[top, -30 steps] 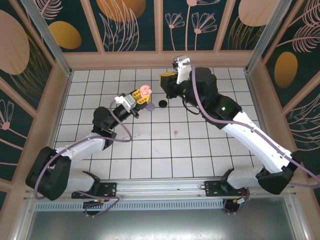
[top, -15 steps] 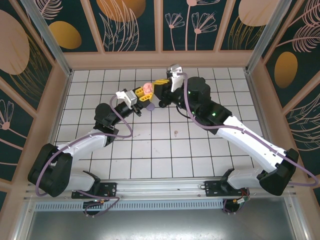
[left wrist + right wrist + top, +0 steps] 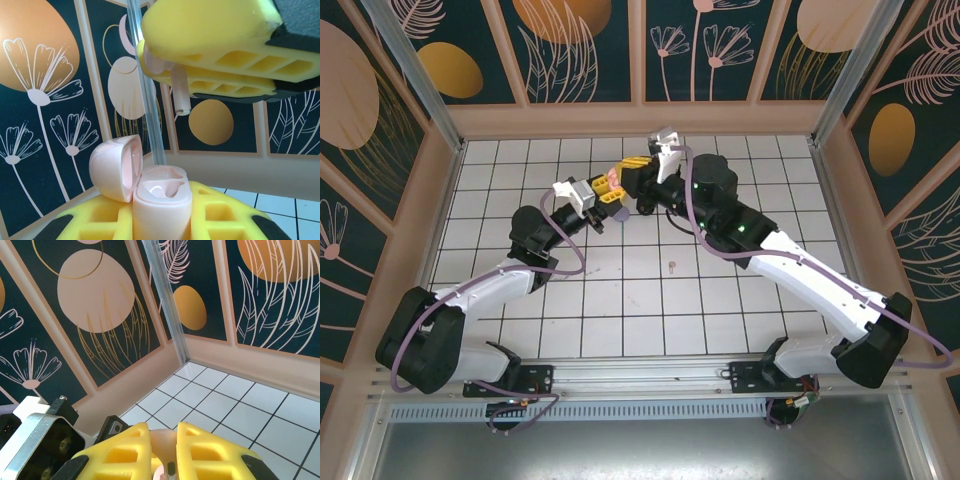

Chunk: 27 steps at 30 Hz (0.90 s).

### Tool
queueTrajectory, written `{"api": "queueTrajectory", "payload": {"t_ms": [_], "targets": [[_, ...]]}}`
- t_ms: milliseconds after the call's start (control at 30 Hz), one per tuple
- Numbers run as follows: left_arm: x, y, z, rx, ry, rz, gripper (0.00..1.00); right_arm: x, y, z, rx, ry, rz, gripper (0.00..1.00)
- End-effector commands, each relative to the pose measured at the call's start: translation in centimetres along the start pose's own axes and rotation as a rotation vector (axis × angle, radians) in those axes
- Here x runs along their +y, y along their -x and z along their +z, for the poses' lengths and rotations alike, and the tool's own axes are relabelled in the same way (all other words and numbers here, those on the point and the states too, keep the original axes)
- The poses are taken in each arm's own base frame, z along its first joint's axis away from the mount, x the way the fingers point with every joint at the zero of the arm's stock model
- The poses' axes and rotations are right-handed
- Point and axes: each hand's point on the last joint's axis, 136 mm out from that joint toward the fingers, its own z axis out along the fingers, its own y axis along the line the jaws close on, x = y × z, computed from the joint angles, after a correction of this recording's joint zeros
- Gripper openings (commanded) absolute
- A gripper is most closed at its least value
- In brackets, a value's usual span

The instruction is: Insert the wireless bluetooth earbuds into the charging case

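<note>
One pale pink earbud [image 3: 179,90] is pinched in the right gripper [image 3: 150,47], stem pointing straight down, just above the open charging case [image 3: 161,200] and slightly off its centre, on the side away from the lid; the left gripper [image 3: 602,190] is clamped on that case, wells facing up
</note>
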Motion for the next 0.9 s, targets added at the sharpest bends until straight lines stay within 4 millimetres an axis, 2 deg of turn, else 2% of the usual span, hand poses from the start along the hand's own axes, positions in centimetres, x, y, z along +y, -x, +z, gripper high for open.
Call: {"api": "queueTrajectory", "payload": {"t_ms": [0, 867], "targets": [[-0.3, 1.5, 0.6, -0.034, -0.025, 0.002, 0.00, 0.6, -0.4, 0.3, -0.014, 0.031, 0.011, 0.15], [-1.4, 3.3, 0.5, -0.067, -0.067, 0.027, 0.00, -1.4, -3.0, 1.5, 0.044, -0.041, 0.004, 0.13]]}}
